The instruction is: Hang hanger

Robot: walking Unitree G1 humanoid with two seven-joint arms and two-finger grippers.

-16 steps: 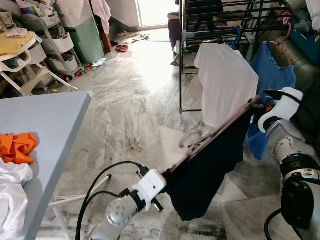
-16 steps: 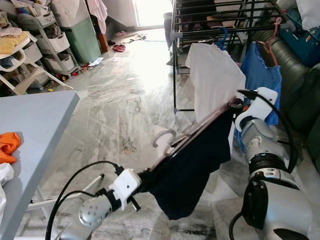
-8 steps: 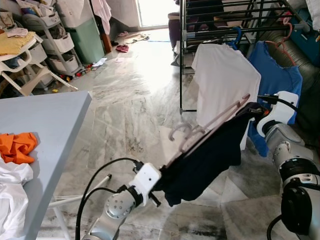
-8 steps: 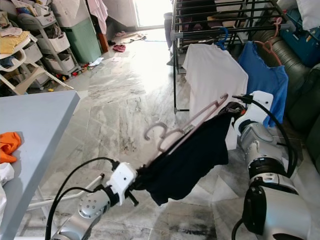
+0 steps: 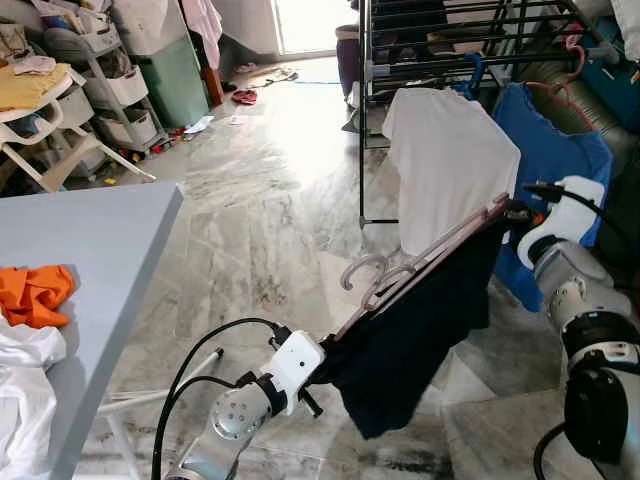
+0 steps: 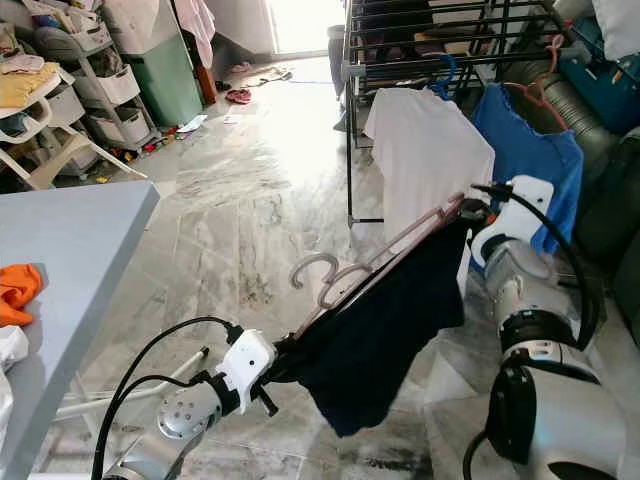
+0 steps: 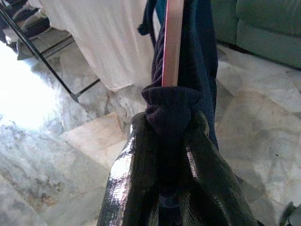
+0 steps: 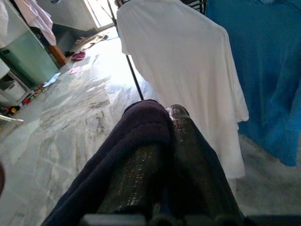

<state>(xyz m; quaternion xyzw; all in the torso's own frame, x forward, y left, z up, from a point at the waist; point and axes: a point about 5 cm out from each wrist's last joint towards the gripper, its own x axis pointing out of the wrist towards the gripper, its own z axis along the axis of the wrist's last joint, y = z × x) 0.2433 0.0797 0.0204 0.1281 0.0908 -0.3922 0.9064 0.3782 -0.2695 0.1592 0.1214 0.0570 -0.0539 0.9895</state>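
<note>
Left eye view: both grippers' fingers grasp the dark garment [image 5: 420,340] draped on a pink hanger [image 5: 400,275].

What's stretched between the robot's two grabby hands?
A dark navy shirt on a pink hanger spans from the left gripper up to the right gripper, clearest in the left eye view.

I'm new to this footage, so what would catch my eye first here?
A dark navy garment on a pink hanger is stretched in mid-air between the left gripper, low in front, and the right gripper, raised near the drying rack. Behind it hang a white shirt and a blue garment.
</note>
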